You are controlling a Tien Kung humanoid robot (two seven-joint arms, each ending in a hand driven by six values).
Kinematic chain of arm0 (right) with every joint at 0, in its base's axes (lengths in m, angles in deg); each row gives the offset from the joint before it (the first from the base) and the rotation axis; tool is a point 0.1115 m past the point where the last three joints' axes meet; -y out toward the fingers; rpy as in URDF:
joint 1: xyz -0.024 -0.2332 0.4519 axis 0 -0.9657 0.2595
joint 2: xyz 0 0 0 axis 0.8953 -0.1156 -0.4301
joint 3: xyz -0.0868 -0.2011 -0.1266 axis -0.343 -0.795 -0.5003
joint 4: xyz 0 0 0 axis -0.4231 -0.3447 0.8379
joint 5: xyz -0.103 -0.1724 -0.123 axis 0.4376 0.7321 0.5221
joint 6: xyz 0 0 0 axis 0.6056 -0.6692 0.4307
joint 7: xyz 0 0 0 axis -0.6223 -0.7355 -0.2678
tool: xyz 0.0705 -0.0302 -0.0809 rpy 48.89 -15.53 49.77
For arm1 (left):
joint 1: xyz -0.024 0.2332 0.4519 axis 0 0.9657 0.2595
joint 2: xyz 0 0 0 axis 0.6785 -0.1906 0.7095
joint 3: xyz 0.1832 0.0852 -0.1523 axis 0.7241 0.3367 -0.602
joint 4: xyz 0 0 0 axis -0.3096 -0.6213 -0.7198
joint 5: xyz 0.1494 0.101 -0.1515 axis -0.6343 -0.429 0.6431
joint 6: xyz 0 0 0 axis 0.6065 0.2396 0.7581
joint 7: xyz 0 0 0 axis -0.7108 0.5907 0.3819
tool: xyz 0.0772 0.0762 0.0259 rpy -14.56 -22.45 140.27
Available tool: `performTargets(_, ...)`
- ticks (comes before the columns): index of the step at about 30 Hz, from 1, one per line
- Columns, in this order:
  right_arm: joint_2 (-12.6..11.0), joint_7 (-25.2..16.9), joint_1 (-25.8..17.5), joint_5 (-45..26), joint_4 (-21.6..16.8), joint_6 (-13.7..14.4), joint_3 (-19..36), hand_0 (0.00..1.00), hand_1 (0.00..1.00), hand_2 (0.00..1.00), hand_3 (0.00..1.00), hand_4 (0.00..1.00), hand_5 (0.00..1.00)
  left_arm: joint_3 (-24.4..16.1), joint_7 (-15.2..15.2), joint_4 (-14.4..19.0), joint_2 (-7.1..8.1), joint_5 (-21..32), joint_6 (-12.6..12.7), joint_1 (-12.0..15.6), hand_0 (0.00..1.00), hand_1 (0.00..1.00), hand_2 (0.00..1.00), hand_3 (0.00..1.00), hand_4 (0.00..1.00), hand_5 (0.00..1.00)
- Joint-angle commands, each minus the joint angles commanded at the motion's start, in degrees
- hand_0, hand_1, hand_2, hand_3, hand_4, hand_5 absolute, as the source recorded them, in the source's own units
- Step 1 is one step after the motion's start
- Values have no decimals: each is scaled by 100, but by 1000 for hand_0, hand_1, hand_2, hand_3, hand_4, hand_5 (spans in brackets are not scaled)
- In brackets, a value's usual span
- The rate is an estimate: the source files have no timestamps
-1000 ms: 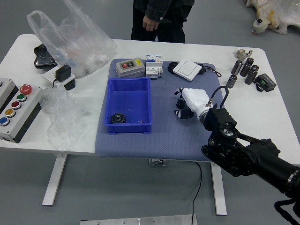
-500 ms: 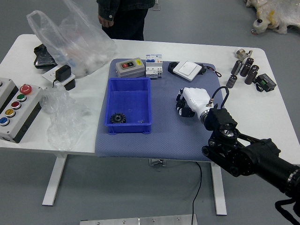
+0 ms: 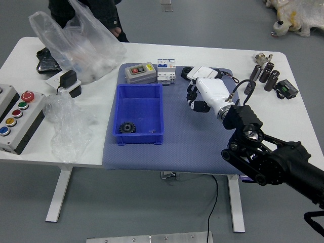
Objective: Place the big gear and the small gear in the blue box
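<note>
One dark gear (image 3: 127, 127) in our blue box (image 3: 139, 107), near its near-left corner, our right hand (image 3: 208, 93) over the blue mat (image 3: 177, 136), partly open, any hold we cannot tell, a person (image 3: 105, 14) beyond the table's far edge, behind the plastic bag (image 3: 93, 50).

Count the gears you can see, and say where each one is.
1: a dark gear in the near-left part of the blue box. Another may be hidden by the right hand, over the mat.
</note>
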Motion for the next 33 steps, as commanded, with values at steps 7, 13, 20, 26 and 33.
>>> performTargets(7, 231, -471, 242, -466, -606, 222, -620, 505, 558, 412, 484, 430, 2, -10, 10, 0, 3, -27, -2, 2, 622, 523, 517, 659, 694, 273)
performTargets(13, 496, -446, 466, -190, -331, -153, -1199, 627, 605, 539, 505, 481, 2, -6, 15, 0, 7, -34, -3, -16, 622, 522, 516, 659, 694, 274)
performTargets(20, 569, -374, 489, -107, -177, -317, -1337, 679, 669, 635, 522, 429, 2, -14, 31, 0, -2, -42, -2, 8, 622, 524, 515, 659, 694, 273)
performTargets(26, 579, -396, 511, -102, -178, -325, -1387, 713, 705, 680, 539, 413, 2, -9, 21, 0, 0, -41, -3, -6, 622, 522, 515, 659, 694, 273)
performTargets(33, 579, -386, 499, -79, -172, -343, -1353, 830, 863, 908, 920, 608, 103, -22, 25, 0, 0, -53, -4, -4, 622, 522, 514, 659, 694, 275)
